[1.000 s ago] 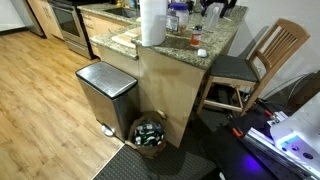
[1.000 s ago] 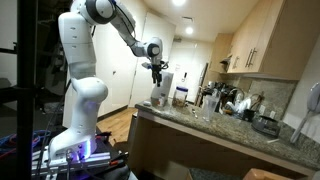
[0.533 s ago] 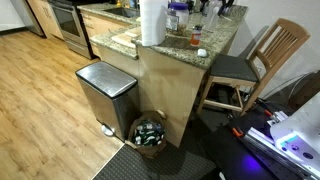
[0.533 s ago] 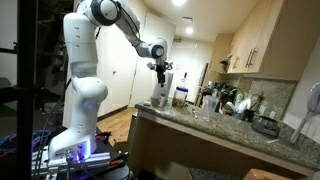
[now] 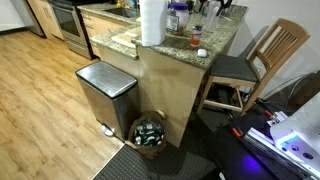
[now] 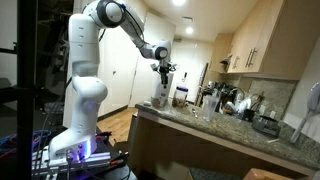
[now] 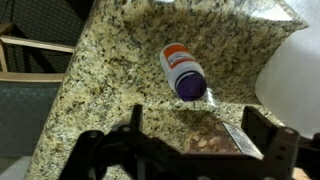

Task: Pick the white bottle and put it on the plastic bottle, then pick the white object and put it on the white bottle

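Note:
In the wrist view the white bottle (image 7: 181, 69) stands upright on the granite counter (image 7: 100, 80); it has an orange band and a purple cap. My gripper (image 7: 198, 122) hangs open above the counter, just short of that bottle. Below the gap between its jaws lies a clear plastic bottle (image 7: 205, 137) with brown nuts inside. The white object (image 5: 201, 52), a tiny round piece, sits near the counter's front edge. In an exterior view the gripper (image 6: 163, 72) hovers over the counter's end beside the paper towel roll.
A tall white paper towel roll (image 5: 152, 22) stands at the counter's corner and fills the right edge of the wrist view (image 7: 295, 65). Jars and other items (image 5: 176, 17) crowd the back of the counter. Below are a steel trash can (image 5: 105, 92), a basket (image 5: 150, 133) and a wooden chair (image 5: 265, 55).
The arm has swung the gripper a little further over the counter, toward the jars. The jaws have stayed open and nothing on the counter has moved.

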Robot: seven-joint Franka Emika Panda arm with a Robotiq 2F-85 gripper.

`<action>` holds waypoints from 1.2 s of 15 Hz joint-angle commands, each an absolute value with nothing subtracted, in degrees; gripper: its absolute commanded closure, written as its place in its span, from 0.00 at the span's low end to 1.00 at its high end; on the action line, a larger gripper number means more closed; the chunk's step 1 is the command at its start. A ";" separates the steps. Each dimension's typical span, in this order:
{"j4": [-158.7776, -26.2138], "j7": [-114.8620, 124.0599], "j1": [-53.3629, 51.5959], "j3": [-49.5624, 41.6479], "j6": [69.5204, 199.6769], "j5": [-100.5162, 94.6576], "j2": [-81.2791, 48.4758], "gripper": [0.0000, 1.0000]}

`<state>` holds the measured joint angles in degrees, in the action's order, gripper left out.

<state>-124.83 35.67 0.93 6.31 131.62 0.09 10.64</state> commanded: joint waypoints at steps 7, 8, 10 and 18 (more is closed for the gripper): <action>-124.77 21.00 -0.19 2.87 147.77 10.63 -3.16 0.00; -125.66 25.25 -0.13 2.50 146.67 6.58 -1.42 0.00; -125.29 22.68 -0.43 2.50 147.00 9.14 -2.89 0.00; -125.57 27.76 -2.06 3.15 142.85 4.29 -0.19 0.00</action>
<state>-125.69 28.07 -1.77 3.56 142.98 4.08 -0.17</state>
